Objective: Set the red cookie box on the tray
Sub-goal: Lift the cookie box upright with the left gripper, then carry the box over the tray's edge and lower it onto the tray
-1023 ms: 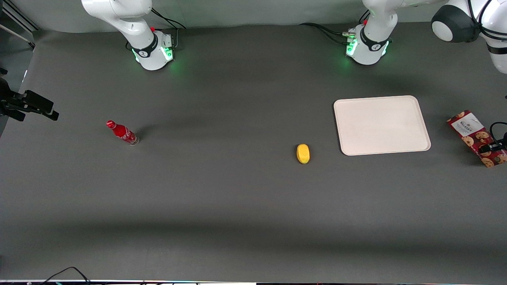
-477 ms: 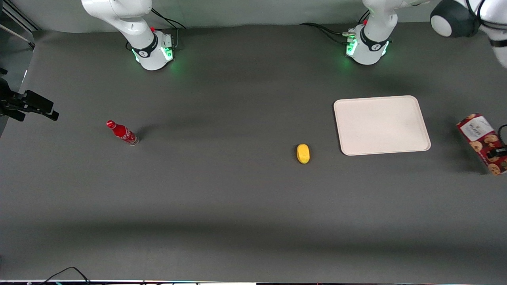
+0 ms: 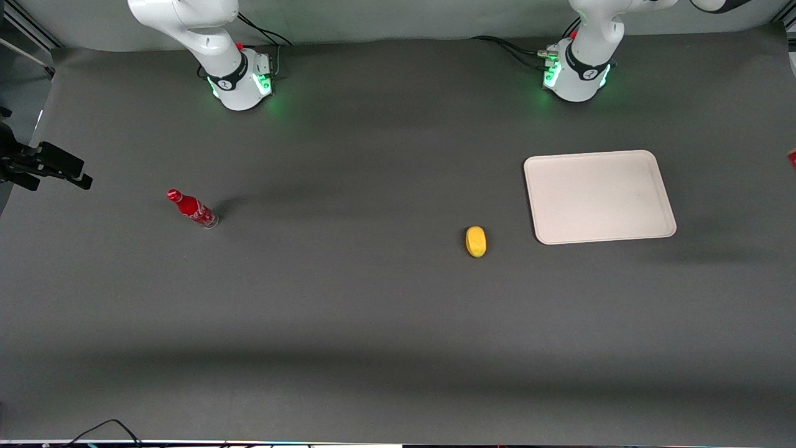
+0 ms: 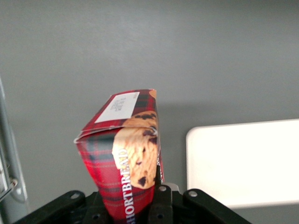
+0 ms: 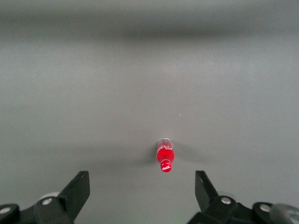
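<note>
The red cookie box (image 4: 124, 158) stood lengthwise out from the gripper (image 4: 140, 212), whose jaws clamped its lower end, lifted above the table with the tray (image 4: 243, 161) lying just beside it.

White glossy arm bases (image 3: 575, 68) glowing green at their collars, black bands ringing the joints, black cables trailing away, the gripper (image 4: 140, 207) at the wrist showing black fingers (image 4: 161, 203) and silver screws.
</note>
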Available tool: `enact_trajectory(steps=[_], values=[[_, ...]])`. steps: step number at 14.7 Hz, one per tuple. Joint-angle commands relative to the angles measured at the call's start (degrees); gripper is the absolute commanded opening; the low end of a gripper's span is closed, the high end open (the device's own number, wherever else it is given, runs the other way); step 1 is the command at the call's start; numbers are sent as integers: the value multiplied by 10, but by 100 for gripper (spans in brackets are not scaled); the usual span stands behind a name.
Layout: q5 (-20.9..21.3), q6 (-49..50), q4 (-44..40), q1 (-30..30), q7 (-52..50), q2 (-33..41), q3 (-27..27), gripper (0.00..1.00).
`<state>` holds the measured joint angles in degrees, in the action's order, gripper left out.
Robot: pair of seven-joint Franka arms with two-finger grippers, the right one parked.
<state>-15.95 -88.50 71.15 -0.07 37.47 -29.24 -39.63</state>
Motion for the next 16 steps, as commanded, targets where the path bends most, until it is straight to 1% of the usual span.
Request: enact_trajectory(steps=[1,2,3,4,5,6,7,9,10,12,13,16], values=[[32,166,-120,-28,-104,26,1,0],[45,201,-129,-40,-136,45,15,0],[69,226,-125,-42,-162,73,48,0],[110,241,-115,-42,-178,99,94,0],[161,239,-81,-41,-190,125,151,0],[195,218,-20,-41,-210,159,196,0],[203,180,48,-39,-236,194,222,0],[208,88,203,-38,-244,244,234,0],[209,49,260,-37,-242,257,234,0],[209,-17,342,-35,-239,256,233,0],[209,-98,417,-34,-236,255,228,0],[209,-233,524,-34,-192,244,208,0]])
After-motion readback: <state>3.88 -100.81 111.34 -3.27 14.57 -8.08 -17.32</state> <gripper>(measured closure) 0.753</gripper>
